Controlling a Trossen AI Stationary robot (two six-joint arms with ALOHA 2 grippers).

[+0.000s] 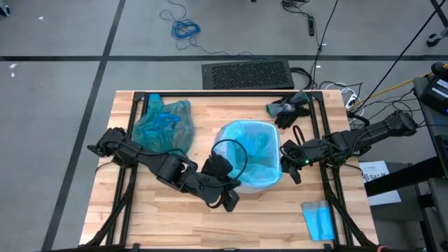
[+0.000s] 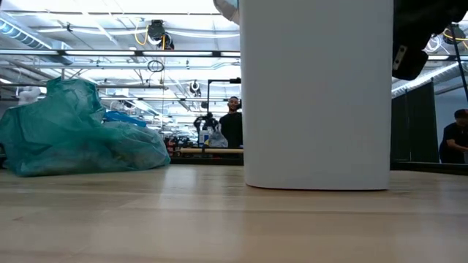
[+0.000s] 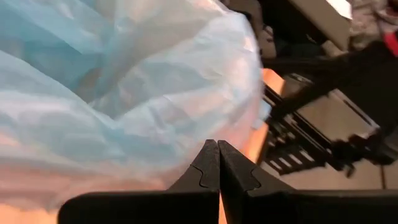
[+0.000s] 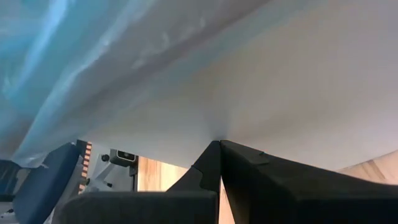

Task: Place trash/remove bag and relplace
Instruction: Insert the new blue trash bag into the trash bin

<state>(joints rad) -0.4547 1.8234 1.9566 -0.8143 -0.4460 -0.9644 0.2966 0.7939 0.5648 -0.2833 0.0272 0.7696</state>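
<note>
Both claws were clenched empty, the left gripper (image 1: 231, 201) and right gripper (image 1: 292, 170) flanking the bin (image 1: 248, 183); its pale liner (image 1: 246, 154) between them looked flimsy and slippery, best pinched at the rim

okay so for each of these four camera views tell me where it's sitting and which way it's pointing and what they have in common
High view: overhead, straight down on the table; both arms flank the white bin.
Low view: table height, level across toward the room; the bin fills the middle.
Left wrist view: on the left arm; the shut left gripper against the pale blue liner.
Right wrist view: on the right arm; the shut right gripper against the bin wall.
Shared: high and low views both show the teal bag.
</note>
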